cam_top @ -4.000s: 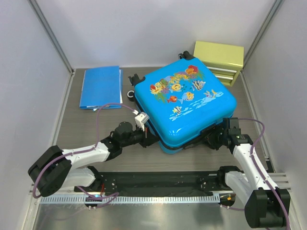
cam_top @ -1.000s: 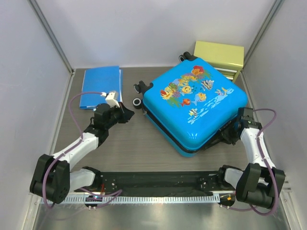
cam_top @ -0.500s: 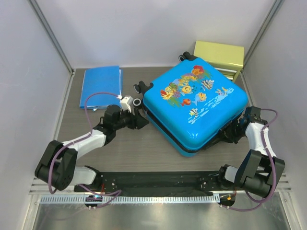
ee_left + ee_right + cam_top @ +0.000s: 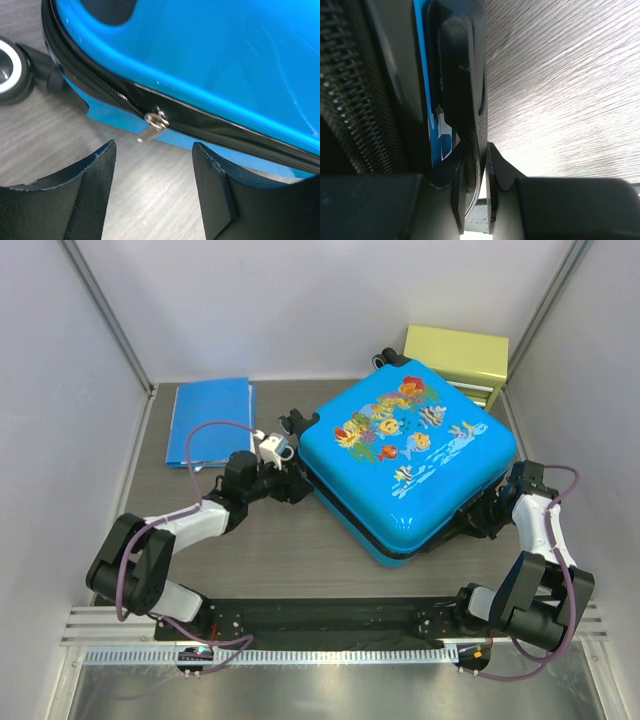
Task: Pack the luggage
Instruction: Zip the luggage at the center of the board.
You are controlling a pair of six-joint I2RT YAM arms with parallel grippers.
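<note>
The luggage (image 4: 410, 460), a bright-blue fish-print hard shell, lies closed and flat right of centre, wheels (image 4: 292, 423) at its far left corner. My left gripper (image 4: 296, 483) stands open at the luggage's left edge. In the left wrist view its fingers (image 4: 100, 170) flank bare table, and the silver zipper pull (image 4: 150, 131) hangs just ahead of the left gripper (image 4: 154, 147), untouched. My right gripper (image 4: 482, 516) is at the luggage's near right edge. In the right wrist view the right gripper (image 4: 476, 155) is shut on a thin black handle piece (image 4: 465, 75) of the luggage.
A flat blue folder (image 4: 208, 420) lies at the back left. A yellow-green drawer box (image 4: 455, 362) stands behind the luggage at the back right. White walls close in on both sides. One black-and-white wheel (image 4: 10, 70) shows left of the left fingers.
The left gripper has opened and travelled right from beside the folder to the luggage's left edge. The right gripper keeps its grip, and the luggage sits farther right than four seconds ago.
</note>
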